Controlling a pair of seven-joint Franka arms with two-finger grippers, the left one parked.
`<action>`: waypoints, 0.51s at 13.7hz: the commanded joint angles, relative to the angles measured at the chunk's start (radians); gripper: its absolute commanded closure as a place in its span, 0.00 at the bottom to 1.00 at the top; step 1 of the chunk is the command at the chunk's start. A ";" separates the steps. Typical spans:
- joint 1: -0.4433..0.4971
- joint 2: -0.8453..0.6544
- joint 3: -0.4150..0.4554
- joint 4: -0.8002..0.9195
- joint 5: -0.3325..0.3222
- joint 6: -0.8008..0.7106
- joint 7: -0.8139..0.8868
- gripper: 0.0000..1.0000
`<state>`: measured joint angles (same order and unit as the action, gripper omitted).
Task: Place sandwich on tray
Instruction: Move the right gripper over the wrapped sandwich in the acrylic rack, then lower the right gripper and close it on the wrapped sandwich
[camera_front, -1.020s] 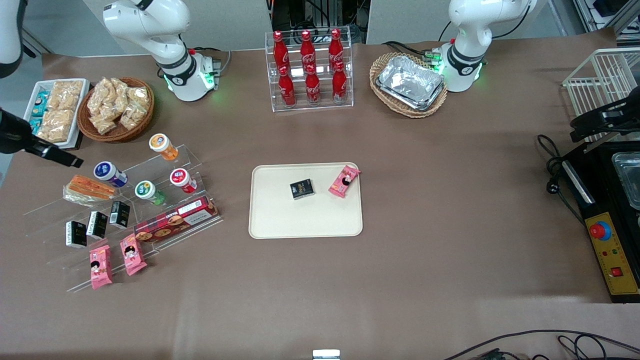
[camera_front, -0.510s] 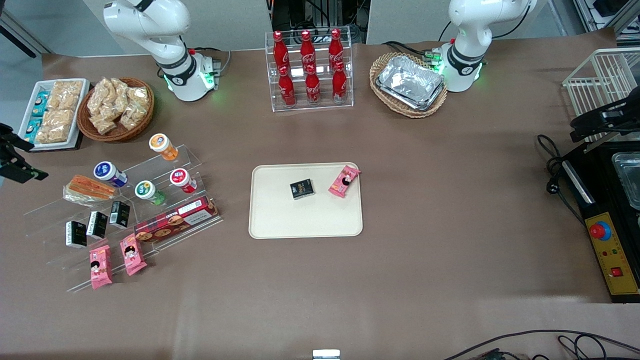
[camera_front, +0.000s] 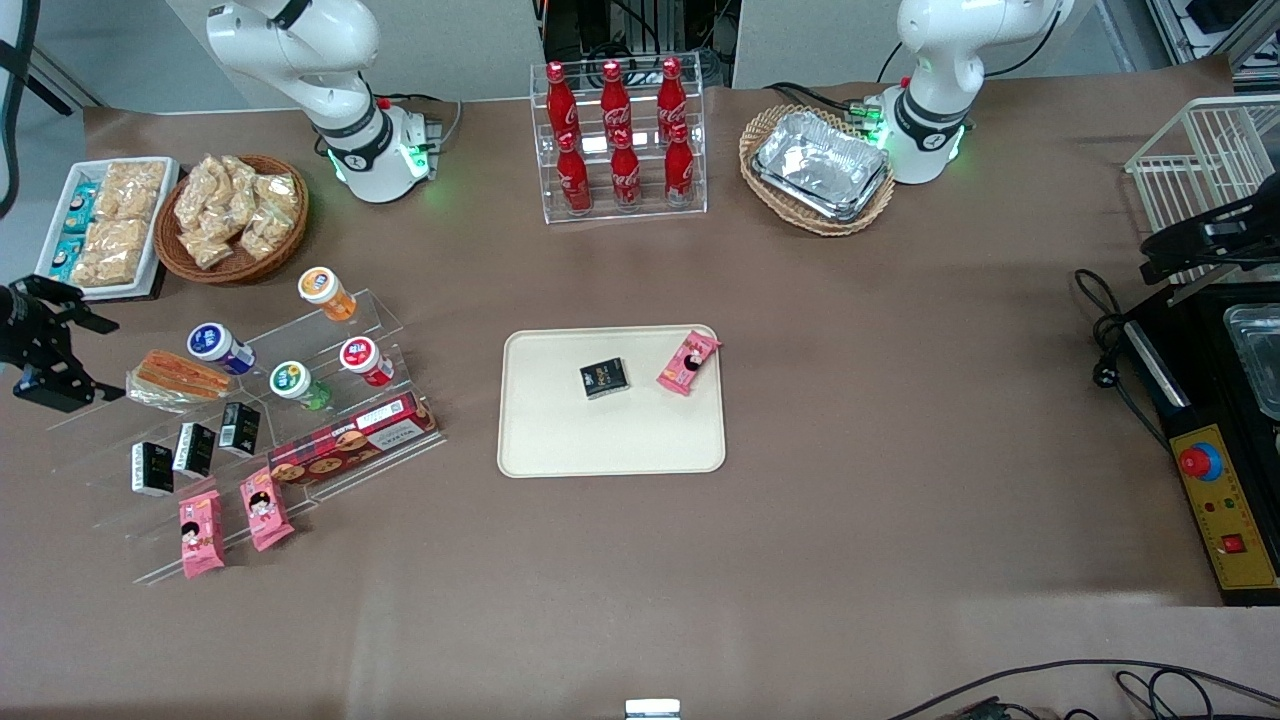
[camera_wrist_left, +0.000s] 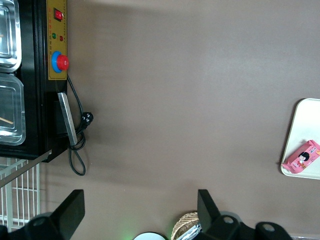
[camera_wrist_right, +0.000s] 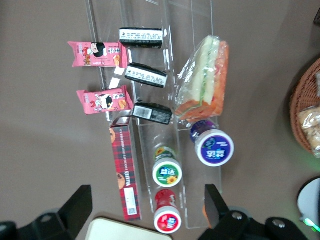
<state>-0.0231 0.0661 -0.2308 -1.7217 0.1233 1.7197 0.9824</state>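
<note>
The sandwich (camera_front: 178, 377), a plastic-wrapped wedge with an orange-red top, lies on the upper step of the clear acrylic rack (camera_front: 250, 420). In the right wrist view the sandwich (camera_wrist_right: 205, 82) shows its pale bread and green filling. My right gripper (camera_front: 95, 360) hangs open high up, well clear of the sandwich, toward the working arm's end of the table, not touching it. Its fingers (camera_wrist_right: 80, 205) stand wide apart with nothing between them. The cream tray (camera_front: 610, 440) lies mid-table, holding a black box (camera_front: 604, 378) and a pink packet (camera_front: 688, 362).
The rack also holds capped jars (camera_front: 218, 346), black boxes (camera_front: 195, 449), a red biscuit box (camera_front: 352, 438) and pink packets (camera_front: 200, 533). A cracker basket (camera_front: 232, 216) and a white dish (camera_front: 108, 222) stand farther back. Cola bottles (camera_front: 618, 140) and foil trays (camera_front: 820, 165) sit at the back.
My right gripper has come down and nearer the front camera at the table's end, turning so its open fingers now face the sandwich. Nothing on the table has moved.
</note>
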 joint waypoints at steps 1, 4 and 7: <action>-0.005 0.011 -0.001 0.007 0.036 0.024 0.055 0.00; -0.021 0.011 -0.013 -0.009 0.029 0.002 0.053 0.00; -0.047 0.043 -0.016 -0.015 0.029 0.000 0.056 0.00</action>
<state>-0.0431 0.0811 -0.2458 -1.7334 0.1340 1.7308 1.0266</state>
